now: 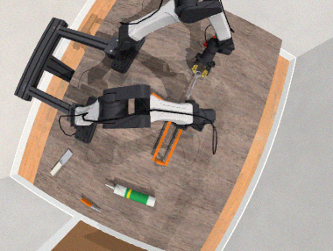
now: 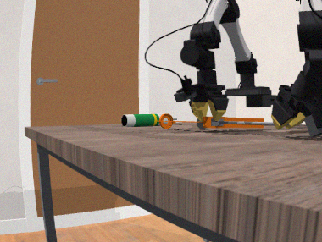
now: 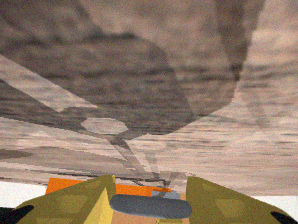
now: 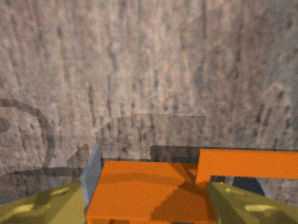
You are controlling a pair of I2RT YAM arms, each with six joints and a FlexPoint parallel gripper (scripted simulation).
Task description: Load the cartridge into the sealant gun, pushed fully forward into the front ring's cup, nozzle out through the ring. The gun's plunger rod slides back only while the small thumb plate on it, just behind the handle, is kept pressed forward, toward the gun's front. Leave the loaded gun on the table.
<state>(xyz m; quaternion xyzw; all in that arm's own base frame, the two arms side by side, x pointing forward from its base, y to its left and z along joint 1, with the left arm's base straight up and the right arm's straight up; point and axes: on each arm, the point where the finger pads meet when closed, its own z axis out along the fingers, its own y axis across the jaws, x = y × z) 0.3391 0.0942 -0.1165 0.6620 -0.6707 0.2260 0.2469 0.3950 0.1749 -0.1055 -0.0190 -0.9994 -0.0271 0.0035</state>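
The gun lies on the table; its orange cradle [image 1: 173, 147] shows below the right arm and its front ring [image 2: 170, 120] is empty. My right gripper [image 2: 208, 120] [image 4: 148, 190] is shut across the orange handle block [image 4: 150, 185] and the grey thumb plate [image 4: 91, 175], which stands at the block's rear face; the top view hides this grip. My left gripper [image 1: 200, 74] [image 2: 288, 124] [image 3: 150, 184] is shut on the grey rear end of the plunger rod [image 3: 150, 206]. A long stretch of rod [image 1: 192, 87] shows behind the gun. The green and white cartridge [image 1: 138, 197] [image 2: 144, 120] lies apart on the table.
A putty knife [image 1: 61, 162] and a small orange-handled tool [image 1: 89, 204] lie left of the cartridge in the top view. A red thing is partly hidden beside the left arm. The right arm reaches low over the gun's rear.
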